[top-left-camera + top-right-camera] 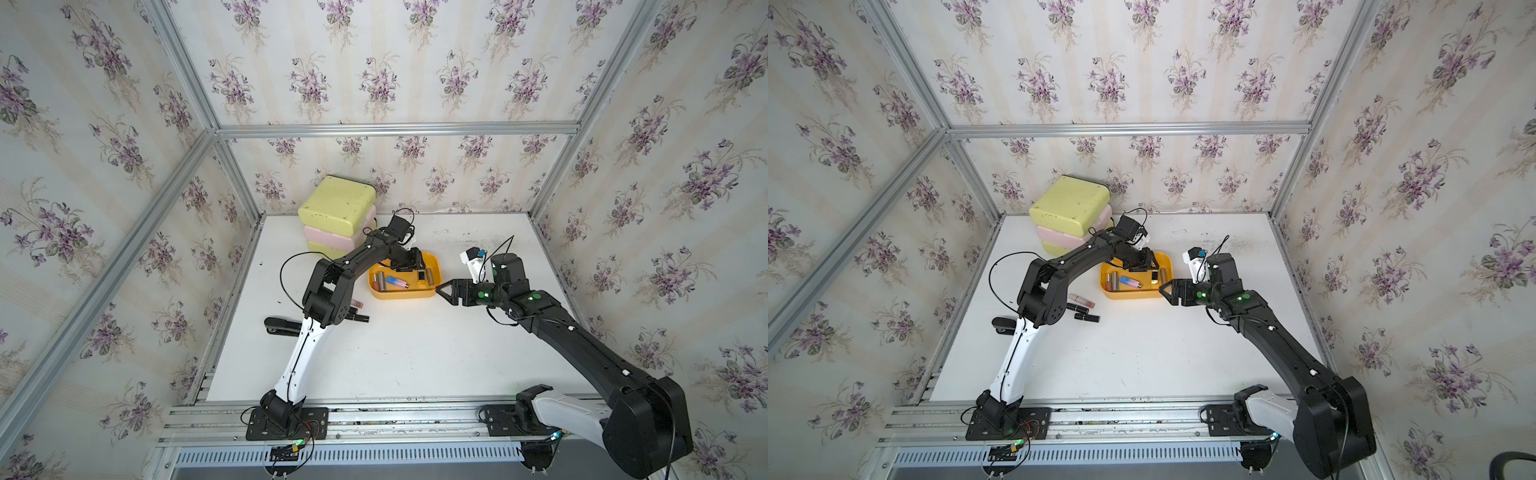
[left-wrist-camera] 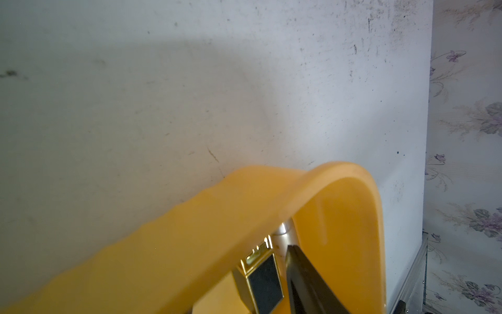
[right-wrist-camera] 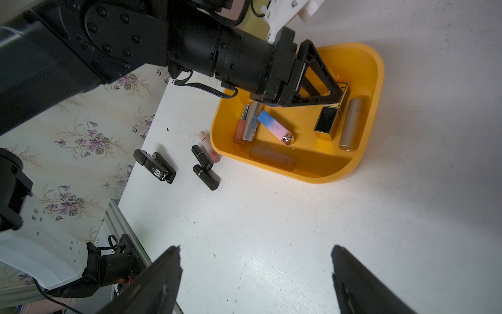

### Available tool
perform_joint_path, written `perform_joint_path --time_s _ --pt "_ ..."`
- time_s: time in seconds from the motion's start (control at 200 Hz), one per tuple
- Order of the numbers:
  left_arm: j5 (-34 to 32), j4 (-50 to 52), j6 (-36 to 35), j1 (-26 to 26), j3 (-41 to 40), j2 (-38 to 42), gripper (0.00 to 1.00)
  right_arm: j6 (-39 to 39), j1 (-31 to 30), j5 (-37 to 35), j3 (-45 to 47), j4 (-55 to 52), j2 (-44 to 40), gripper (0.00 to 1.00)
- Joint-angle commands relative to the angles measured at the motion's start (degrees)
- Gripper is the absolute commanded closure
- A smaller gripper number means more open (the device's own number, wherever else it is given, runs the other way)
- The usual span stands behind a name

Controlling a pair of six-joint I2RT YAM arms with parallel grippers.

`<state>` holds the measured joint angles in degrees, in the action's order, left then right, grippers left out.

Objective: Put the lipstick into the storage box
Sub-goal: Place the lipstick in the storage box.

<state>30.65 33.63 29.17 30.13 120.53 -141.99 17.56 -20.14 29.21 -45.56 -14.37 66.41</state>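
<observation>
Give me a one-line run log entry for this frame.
phase: releasing in storage box | left gripper: over black-and-gold lipstick, grip released | right gripper: open, empty | left on table: three lipsticks

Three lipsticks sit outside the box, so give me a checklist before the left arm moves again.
1. Black-and-gold lipstick lies inside the storage box: ok.
2. Left gripper has let go of it: ok.
3. Right gripper open, empty, outside the box: ok.
4. All lipsticks boxed: not ok; pink tube, upper black lipstick and lower black lipstick lie on the table.
</observation>
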Motion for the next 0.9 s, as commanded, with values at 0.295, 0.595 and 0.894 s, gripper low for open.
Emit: perform_joint_path --time_s 0.295,0.595,0.894 --pt "0.47 -4.37 -1.04 -0.41 -6.35 5.62 0.38 0.01 0.01 -0.36 -0.91 0.57 -0.93 0.11" --pt "1.71 -15.73 -2.08 -2.25 -22.99 22.29 0.31 1.33 -1.95 -1.48 -3.71 0.3 1.84 0.11" --pt "0.48 -18.41 -2.42 -7.64 -46.75 47.16 0.24 -1.83 -18.82 -11.45 -12.26 -2.86 12.56 0.12"
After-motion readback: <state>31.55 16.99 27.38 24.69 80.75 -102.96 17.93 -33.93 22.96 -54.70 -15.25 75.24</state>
